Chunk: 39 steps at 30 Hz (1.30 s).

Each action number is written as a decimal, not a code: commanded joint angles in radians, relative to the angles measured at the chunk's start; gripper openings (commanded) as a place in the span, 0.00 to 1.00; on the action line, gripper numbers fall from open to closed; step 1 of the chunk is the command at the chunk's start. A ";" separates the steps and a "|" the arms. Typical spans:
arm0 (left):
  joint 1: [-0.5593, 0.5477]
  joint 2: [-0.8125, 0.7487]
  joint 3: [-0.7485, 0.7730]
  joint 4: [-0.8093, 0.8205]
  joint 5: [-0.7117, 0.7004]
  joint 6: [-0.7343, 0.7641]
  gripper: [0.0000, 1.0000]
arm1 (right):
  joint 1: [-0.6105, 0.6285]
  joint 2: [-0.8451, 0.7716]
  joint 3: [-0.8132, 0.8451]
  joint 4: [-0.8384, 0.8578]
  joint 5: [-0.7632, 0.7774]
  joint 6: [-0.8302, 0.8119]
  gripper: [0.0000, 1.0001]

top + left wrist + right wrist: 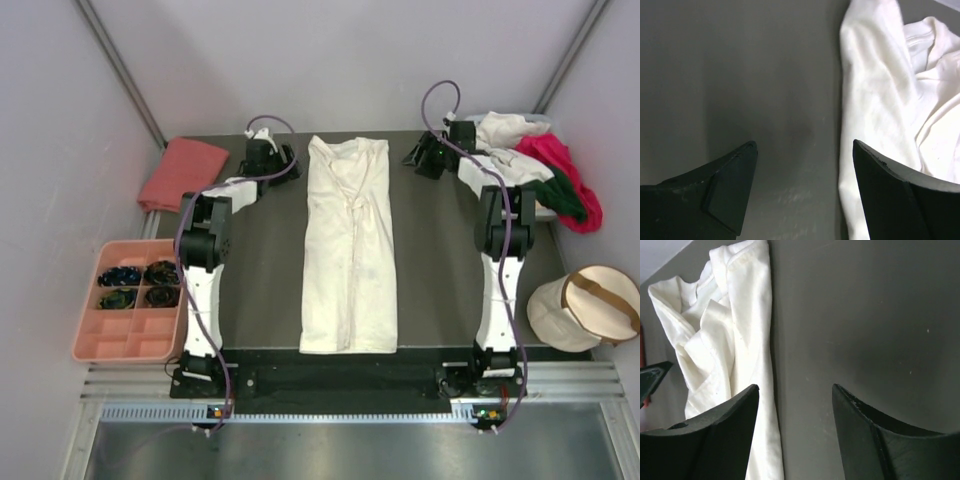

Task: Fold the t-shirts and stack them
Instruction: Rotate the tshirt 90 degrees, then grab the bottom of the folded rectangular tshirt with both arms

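The top view looked straight down on the dark grey surface (255, 290); both wrist views sat close above it, sharing the long cream-white cotton t-shirt (348, 250).

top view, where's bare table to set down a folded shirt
Two bare strips of dark table: one between the long cream-white t-shirt and the left arm, one between it and the right arm. Crowded: far right corner, heaped white, magenta and green shirts; far left, salmon-pink folded shirt.
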 commanded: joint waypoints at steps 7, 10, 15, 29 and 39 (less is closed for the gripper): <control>0.007 -0.267 -0.354 0.099 -0.127 -0.072 0.85 | 0.267 -0.167 0.131 -0.298 0.322 -0.369 0.61; 0.007 -0.292 -0.403 0.107 -0.128 -0.078 0.85 | 0.334 -0.161 0.134 -0.301 0.357 -0.398 0.61; 0.007 -0.310 -0.436 0.110 -0.107 -0.087 0.85 | 0.428 -0.126 0.146 -0.300 0.460 -0.457 0.61; 0.007 -0.307 -0.462 0.134 -0.050 -0.113 0.84 | 0.485 0.054 0.315 -0.309 0.627 -0.518 0.61; 0.007 -0.298 -0.456 0.137 -0.035 -0.119 0.84 | 0.491 0.059 0.330 -0.312 0.612 -0.523 0.60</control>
